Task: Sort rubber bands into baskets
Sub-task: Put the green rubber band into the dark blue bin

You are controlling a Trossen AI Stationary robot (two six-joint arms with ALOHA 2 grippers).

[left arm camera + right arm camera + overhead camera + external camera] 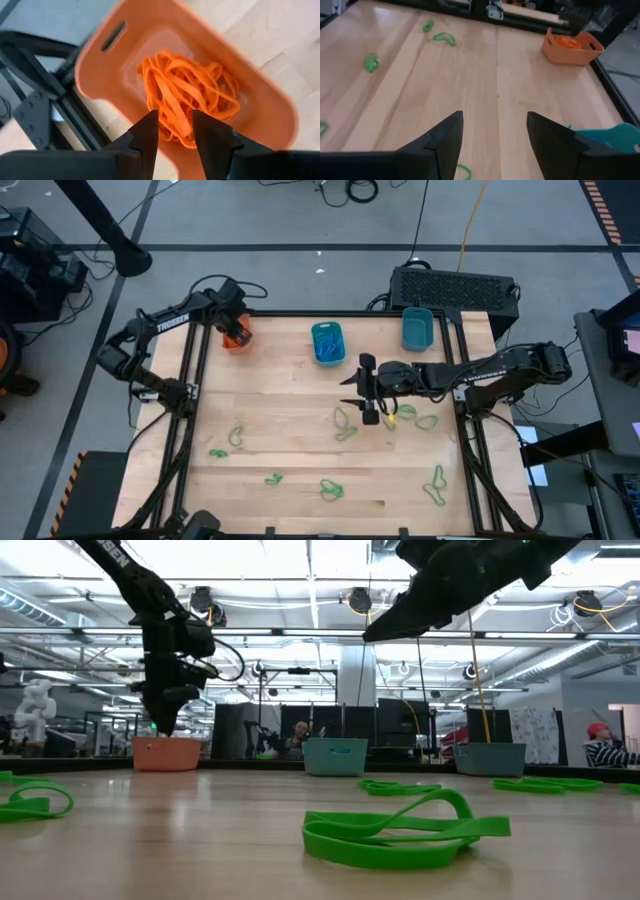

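The orange basket [236, 332] stands at the table's far left and holds a pile of orange rubber bands [187, 97]. My left gripper [175, 134] hangs open right above that pile, also in the high view [232, 320] and the low view [160, 718]. Two teal-blue baskets [328, 343] [417, 328] stand along the far edge; the middle one holds blue bands. My right gripper [365, 392] is open and empty above the table right of centre, also in its wrist view [495, 132]. Green bands [345, 425] lie just beside it.
Several green bands lie scattered over the near half of the table [236, 436] [331, 490] [435, 485]; one lies close to the low camera [400, 830]. A big black box [455, 285] sits beyond the far edge. Black frame rails run along both table sides.
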